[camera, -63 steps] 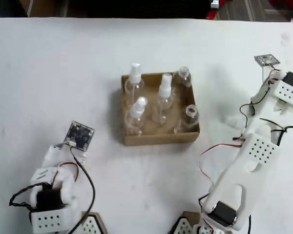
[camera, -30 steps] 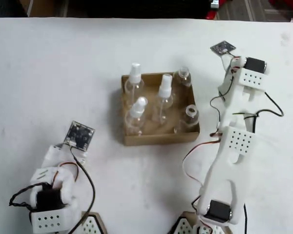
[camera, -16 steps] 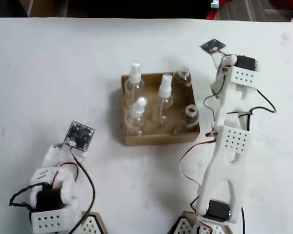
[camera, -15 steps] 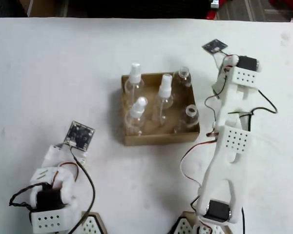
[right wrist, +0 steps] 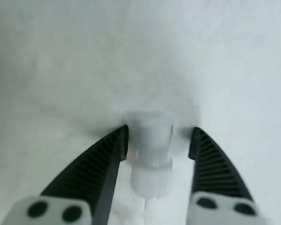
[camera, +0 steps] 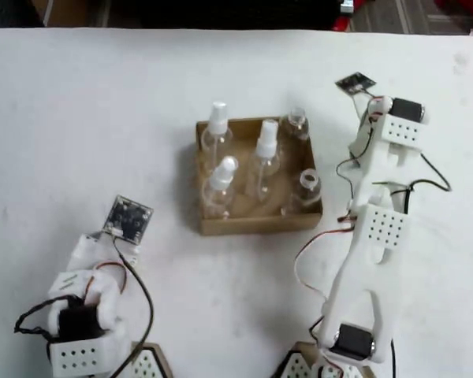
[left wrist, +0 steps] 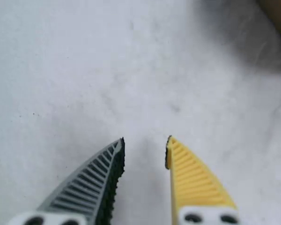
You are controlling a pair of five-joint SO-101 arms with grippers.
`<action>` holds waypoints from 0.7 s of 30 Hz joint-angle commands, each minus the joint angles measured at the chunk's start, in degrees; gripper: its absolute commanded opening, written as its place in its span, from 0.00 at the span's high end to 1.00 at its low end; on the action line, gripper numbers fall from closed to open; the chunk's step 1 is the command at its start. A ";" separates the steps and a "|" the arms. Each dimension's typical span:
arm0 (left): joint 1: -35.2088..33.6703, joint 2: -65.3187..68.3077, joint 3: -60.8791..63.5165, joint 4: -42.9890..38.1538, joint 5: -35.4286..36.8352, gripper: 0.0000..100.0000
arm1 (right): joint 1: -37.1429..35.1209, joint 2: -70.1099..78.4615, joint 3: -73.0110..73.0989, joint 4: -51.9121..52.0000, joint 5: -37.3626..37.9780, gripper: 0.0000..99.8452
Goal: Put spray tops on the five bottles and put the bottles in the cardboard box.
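The cardboard box (camera: 256,223) stands mid-table and holds five clear bottles. Three carry white spray tops (camera: 266,134); two stand uncapped, one at the far right corner (camera: 297,124) and one at the near right (camera: 307,189). My right arm (camera: 382,228) stretches along the box's right side. In the right wrist view a white spray top (right wrist: 152,154) lies on the table between the black fingers (right wrist: 107,164) of my open right gripper (right wrist: 159,131). My left gripper (left wrist: 145,140) hangs open over bare table, with the left arm (camera: 83,315) folded at the near left.
A corner of the box (left wrist: 277,14) shows at the edge of the left wrist view. White tabletop (camera: 102,102) lies open left of and behind the box. Both arm bases (camera: 299,366) sit at the near edge.
My right arm swung from the far right in toward the box, then eased back a little to the right. The left arm, box and bottles stayed put.
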 commanded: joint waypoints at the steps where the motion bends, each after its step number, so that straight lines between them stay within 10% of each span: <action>1: -0.57 -0.31 0.09 -0.62 -0.53 0.86 | 0.75 -0.84 -1.49 -1.89 0.35 0.99; 12: -0.57 -0.31 0.09 -0.62 -0.53 0.86 | 2.59 -21.76 -0.97 4.62 -0.35 0.99; 21: -0.57 -0.31 0.09 -0.62 -0.53 0.86 | 6.81 -47.43 -0.79 4.79 -20.66 0.99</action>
